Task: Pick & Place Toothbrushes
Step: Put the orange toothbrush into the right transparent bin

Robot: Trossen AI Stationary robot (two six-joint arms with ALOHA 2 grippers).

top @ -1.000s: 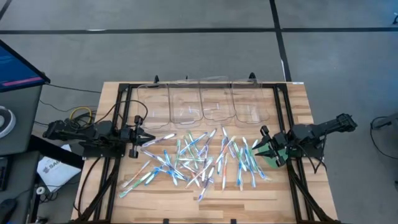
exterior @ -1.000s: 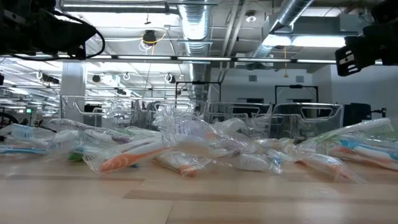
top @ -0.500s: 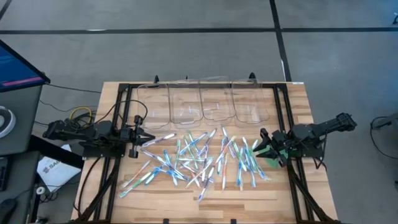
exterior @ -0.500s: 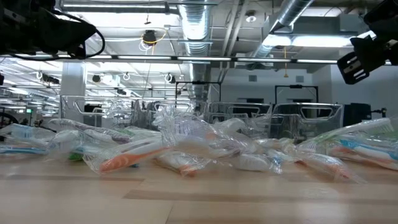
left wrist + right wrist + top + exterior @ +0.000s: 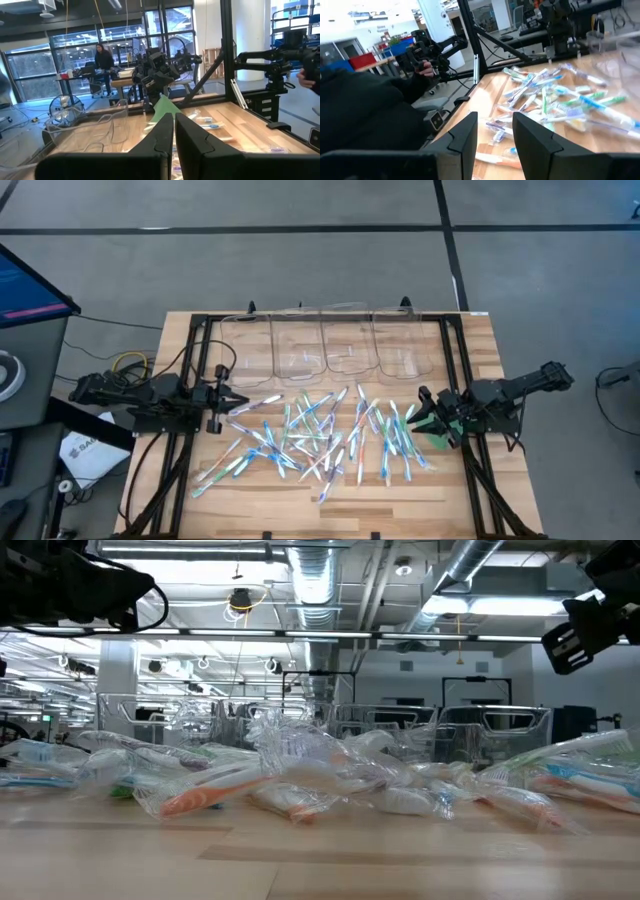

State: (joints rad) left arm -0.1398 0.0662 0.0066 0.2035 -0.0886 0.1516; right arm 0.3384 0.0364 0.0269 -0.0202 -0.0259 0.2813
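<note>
So here's my setup: the toothbrushes (image 5: 330, 435) are all dumped in a loose scatter across the middle of the wooden worktop (image 5: 470, 330), lying flat and crisscrossed over each other, most of them in clear wrappers. From the low camera they look like one crinkly heap (image 5: 300, 775), with an orange-handled one near the front.

Behind the pile, along the far edge, there's a row of clear plastic bins (image 5: 325, 345) side by side. I can't make out any brushes inside them from above.

My left pincer (image 5: 243, 399) sits at the left side of the scatter, just beside the nearest brush, and its fingers (image 5: 155, 145) are pressed together with nothing between them. It's up off the wood, pointing across toward my other arm.

My right pincer (image 5: 422, 412) is at the right edge of the pile, hovering right over the outermost brushes. Its fingers (image 5: 532, 132) stand partly apart with a clear gap, and there's nothing in that gap, just the brushes spread out beyond it. A flat green piece is up at that pincer, well above the wood.

There's a person (image 5: 103, 60) at a desk way back in the room, and a dark sleeve (image 5: 365, 115) close by the right side.
</note>
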